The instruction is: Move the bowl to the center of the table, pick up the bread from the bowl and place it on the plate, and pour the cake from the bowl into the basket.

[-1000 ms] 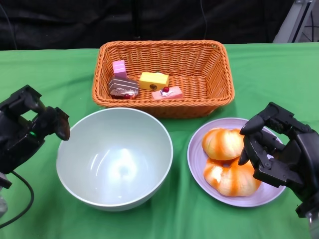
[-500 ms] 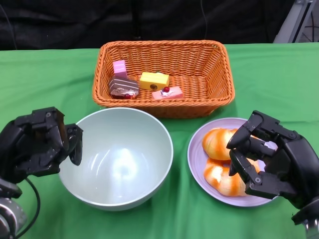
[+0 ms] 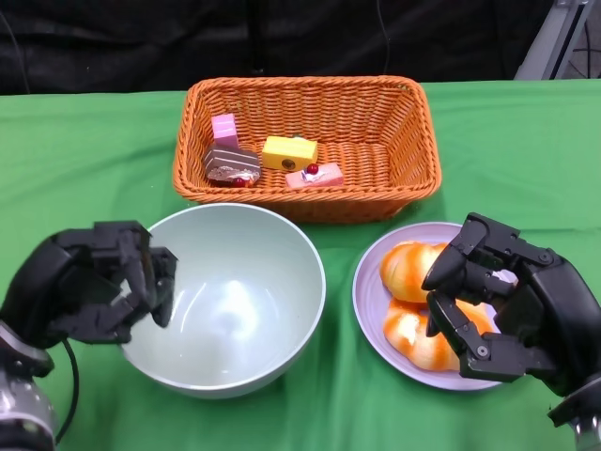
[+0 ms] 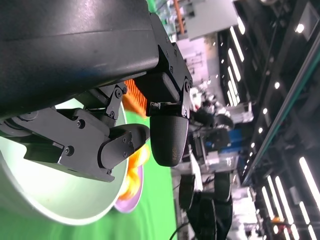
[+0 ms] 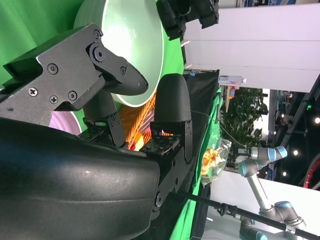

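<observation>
The pale green bowl (image 3: pixel 235 310) stands empty near the table's middle. My left hand (image 3: pixel 94 287) is at its left side, fingers curled over the rim, with no clear grip; in the left wrist view the fingers (image 4: pixel 125 145) are nearly closed before the bowl (image 4: pixel 45 190). Two orange bread rolls (image 3: pixel 413 271) lie on the purple plate (image 3: pixel 366 291). My right hand (image 3: pixel 507 301) hovers over the plate's right part with nearly closed fingers, holding nothing. Several small cakes (image 3: pixel 289 152) lie in the orange wicker basket (image 3: pixel 310 94).
Green cloth (image 3: pixel 84 160) covers the table. The basket stands behind the bowl and plate, close to both. A black cable (image 3: pixel 66 395) hangs by my left wrist. The right wrist view shows the bowl (image 5: pixel 135 45) past my fingers.
Both hands have moved inward. The left came from the table's left edge up to the bowl's rim. The right slid left over the plate and bread. Bowl, plate and basket stayed put.
</observation>
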You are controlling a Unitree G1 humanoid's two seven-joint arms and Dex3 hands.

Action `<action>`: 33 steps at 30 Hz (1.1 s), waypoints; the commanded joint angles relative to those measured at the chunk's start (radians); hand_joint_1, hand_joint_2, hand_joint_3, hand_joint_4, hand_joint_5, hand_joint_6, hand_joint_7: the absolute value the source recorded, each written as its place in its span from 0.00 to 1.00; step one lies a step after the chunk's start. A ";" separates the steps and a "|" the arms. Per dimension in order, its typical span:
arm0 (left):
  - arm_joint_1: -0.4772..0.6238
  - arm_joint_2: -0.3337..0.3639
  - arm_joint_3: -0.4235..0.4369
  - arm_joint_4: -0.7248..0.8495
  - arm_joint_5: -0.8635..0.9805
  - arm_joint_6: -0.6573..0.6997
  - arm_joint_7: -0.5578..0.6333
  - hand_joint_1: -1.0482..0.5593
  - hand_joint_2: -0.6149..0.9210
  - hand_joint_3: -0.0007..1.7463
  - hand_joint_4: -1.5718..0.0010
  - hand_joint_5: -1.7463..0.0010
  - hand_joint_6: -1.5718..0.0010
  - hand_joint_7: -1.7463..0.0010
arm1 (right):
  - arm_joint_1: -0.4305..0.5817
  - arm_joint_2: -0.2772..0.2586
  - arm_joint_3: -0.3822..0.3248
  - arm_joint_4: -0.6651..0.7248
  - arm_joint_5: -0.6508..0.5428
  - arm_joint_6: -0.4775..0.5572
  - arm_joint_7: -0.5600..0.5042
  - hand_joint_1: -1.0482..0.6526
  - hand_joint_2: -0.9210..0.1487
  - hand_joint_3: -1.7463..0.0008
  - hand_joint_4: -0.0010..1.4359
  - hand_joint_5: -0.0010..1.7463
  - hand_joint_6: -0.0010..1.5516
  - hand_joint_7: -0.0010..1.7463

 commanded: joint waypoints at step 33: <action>0.372 0.077 -0.400 -0.707 -0.159 0.311 0.406 0.62 0.75 0.70 0.51 0.01 0.51 0.13 | 0.219 -0.077 0.048 -0.201 -0.001 0.012 0.053 0.56 0.45 0.30 0.52 0.99 0.41 0.88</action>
